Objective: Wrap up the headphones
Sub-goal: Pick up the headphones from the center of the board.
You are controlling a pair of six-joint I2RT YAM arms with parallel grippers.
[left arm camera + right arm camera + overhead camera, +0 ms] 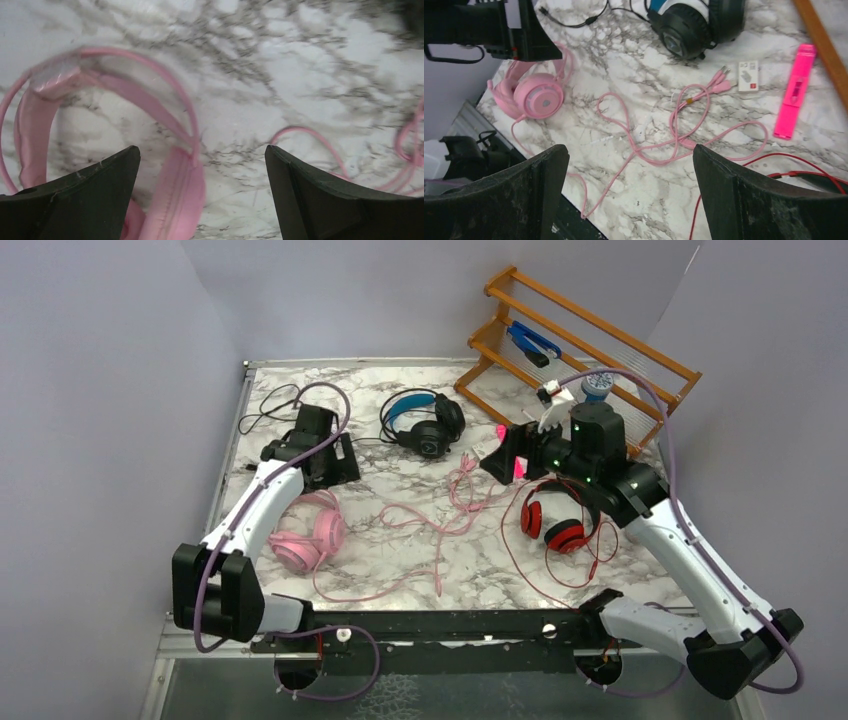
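A marble-patterned table (380,475) with grey veins stands between plain pale walls (100,390). At its far right corner an orange wooden rack (603,324) sits askew, its rails running diagonally. A blue-and-black tool (528,340) lies across the upper rails; lower on the rack is a round blue-capped thing (597,387), too small to identify. Near the rack's edge, a flat bright pink strip (794,92) lies on the table, with a small white card (748,76) bearing a red mark beside it
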